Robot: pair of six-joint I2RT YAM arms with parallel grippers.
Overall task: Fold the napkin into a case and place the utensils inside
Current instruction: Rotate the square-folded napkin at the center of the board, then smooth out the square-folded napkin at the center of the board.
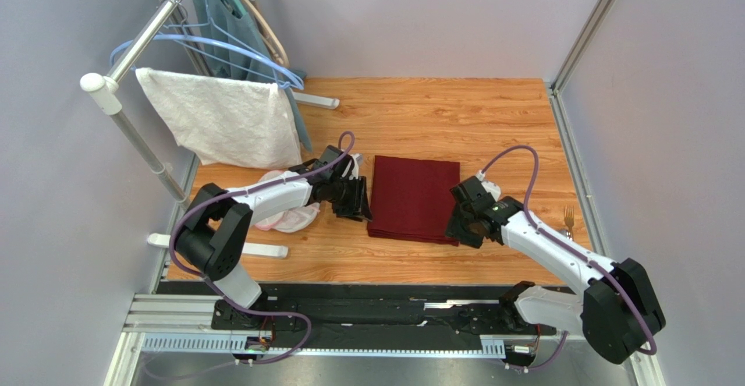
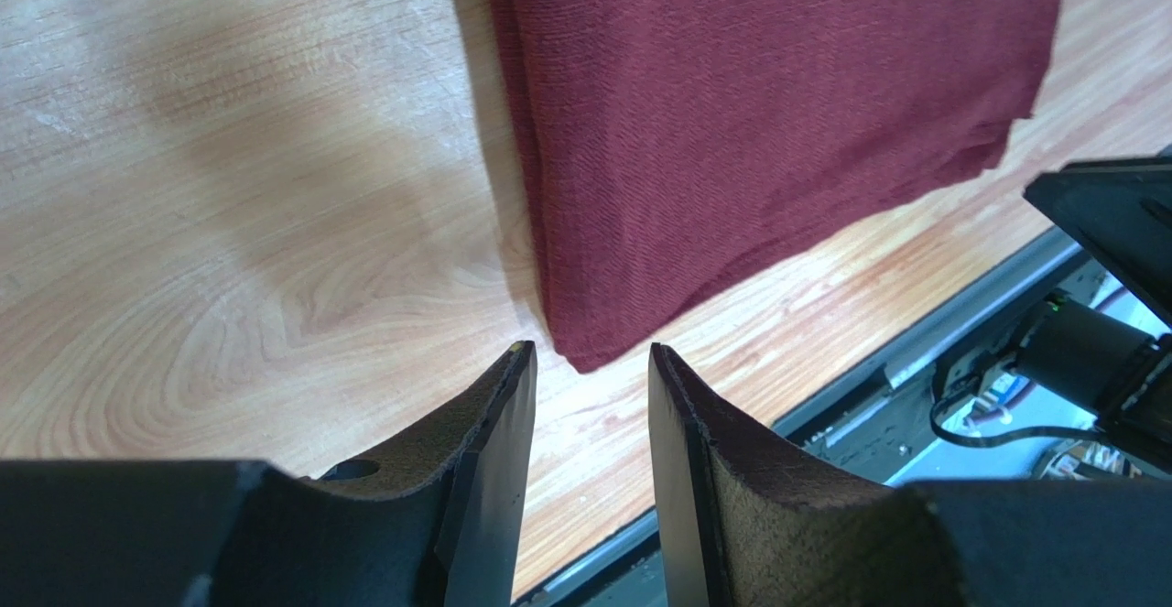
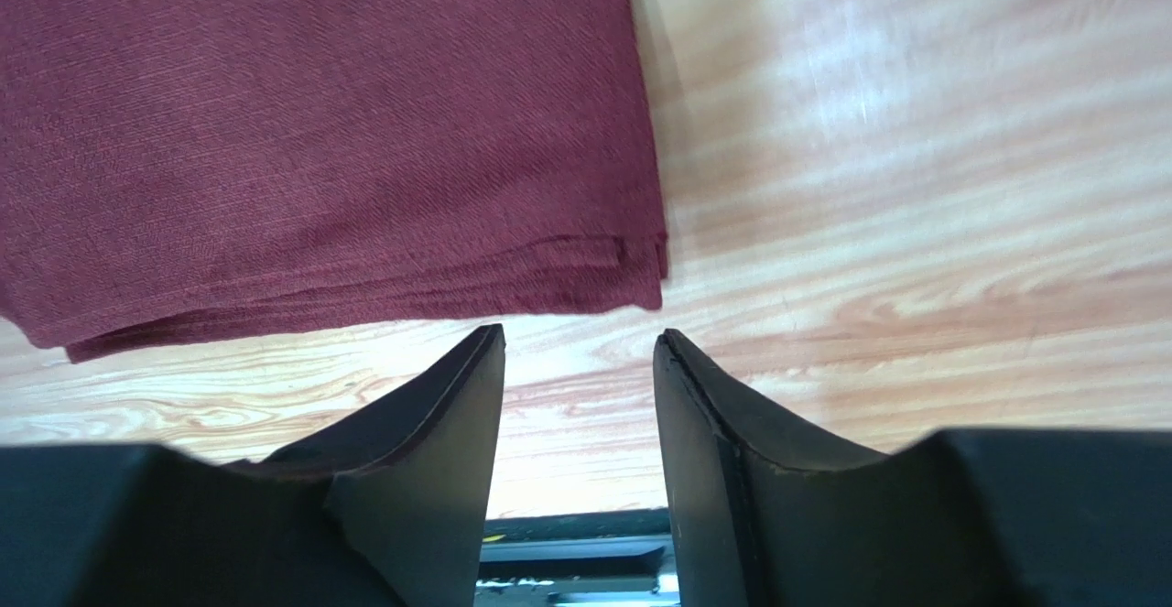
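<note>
The napkin (image 1: 414, 199) is a dark maroon cloth folded into a thick rectangle, lying flat in the middle of the wooden table. My left gripper (image 1: 354, 201) sits at its left edge. In the left wrist view the gripper (image 2: 589, 354) is open and empty, and the napkin's (image 2: 771, 113) near corner lies just beyond the fingertips. My right gripper (image 1: 463, 220) is at the napkin's right near corner. It is open (image 3: 578, 339) too, with the cloth's (image 3: 317, 127) layered edge just ahead of it. One of the utensils, a fork (image 1: 568, 221), lies at the table's right edge.
A white textured towel (image 1: 223, 120) hangs on a rack (image 1: 140, 41) with hangers at the back left. A pale pinkish cloth (image 1: 284, 216) lies under the left arm. The table (image 1: 437, 106) is walled on both sides, with a metal rail along its near edge.
</note>
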